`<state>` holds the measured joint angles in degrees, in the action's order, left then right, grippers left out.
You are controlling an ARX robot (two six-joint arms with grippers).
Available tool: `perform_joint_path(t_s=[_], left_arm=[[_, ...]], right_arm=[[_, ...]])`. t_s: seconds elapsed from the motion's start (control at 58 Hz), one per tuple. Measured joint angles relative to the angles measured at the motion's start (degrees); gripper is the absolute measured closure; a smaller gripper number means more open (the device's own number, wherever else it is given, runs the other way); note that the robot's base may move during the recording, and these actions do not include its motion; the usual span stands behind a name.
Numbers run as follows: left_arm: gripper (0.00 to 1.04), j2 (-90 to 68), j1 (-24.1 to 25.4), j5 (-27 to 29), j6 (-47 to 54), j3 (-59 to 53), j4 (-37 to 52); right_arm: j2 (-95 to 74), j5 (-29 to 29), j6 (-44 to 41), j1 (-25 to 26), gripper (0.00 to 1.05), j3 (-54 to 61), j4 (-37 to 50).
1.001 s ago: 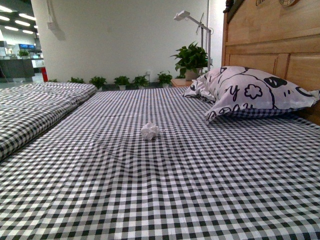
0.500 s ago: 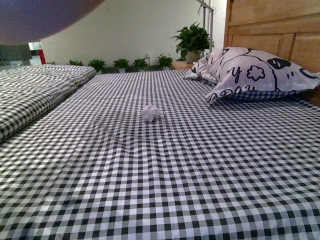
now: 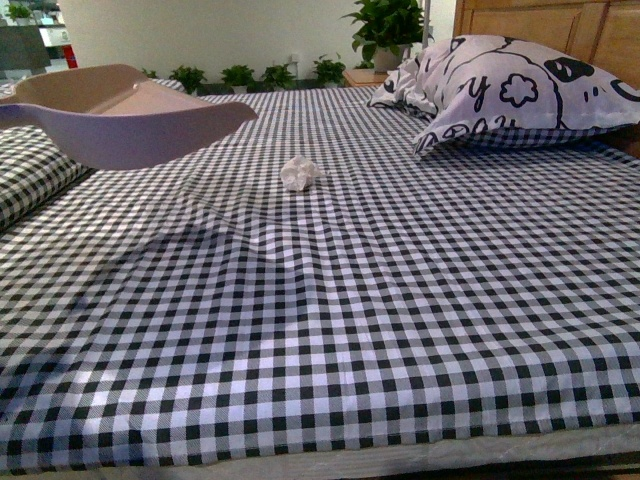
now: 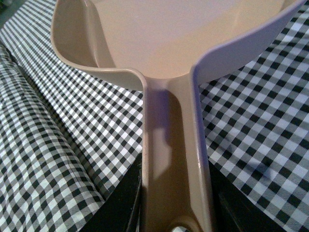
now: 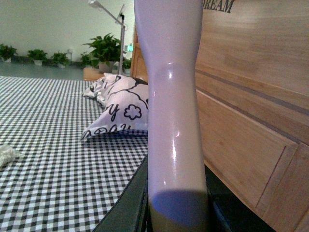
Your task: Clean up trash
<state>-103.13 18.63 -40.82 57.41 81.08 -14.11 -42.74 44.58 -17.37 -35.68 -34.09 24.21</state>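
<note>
One soft, light trash (image 3: pixel 300 172) wad mid-frame; I'd scoop under it; left gripper (image 4: pixel 175 203) clamps the dustpan (image 4: pixel 169 29), right gripper (image 5: pixel 176 208) a handle (image 5: pixel 174 121).

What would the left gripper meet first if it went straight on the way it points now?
Left gripper, shut on the dustpan: probably the checked bedsheet just beyond the pan; the paper wad looks farther off, depth unclear.

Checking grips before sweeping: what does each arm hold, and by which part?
The left gripper holds the pinkish dustpan by its handle. The right gripper clamps a pale glossy handle; that tool's head is out of view.
</note>
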Motion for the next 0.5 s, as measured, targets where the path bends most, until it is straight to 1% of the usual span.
perform_joint_path(t_s=[0.19,0.414,0.5], left_arm=[[0.77,-8.33,0.7,-0.46,4.28,8.68,-5.49],[0.77,-16.74,0.63,-2.69,4.87,18.56,-6.64],[0.77,-19.65,0.22,-2.73,4.81,22.29,-7.17]], right_arm=[[0.0,0.0,0.0,0.0,0.84,0.0,0.0],[0.0,0.0,0.0,0.0,0.85,0.0,0.0],[0.0,0.0,0.0,0.0,0.85,0.0,0.0]])
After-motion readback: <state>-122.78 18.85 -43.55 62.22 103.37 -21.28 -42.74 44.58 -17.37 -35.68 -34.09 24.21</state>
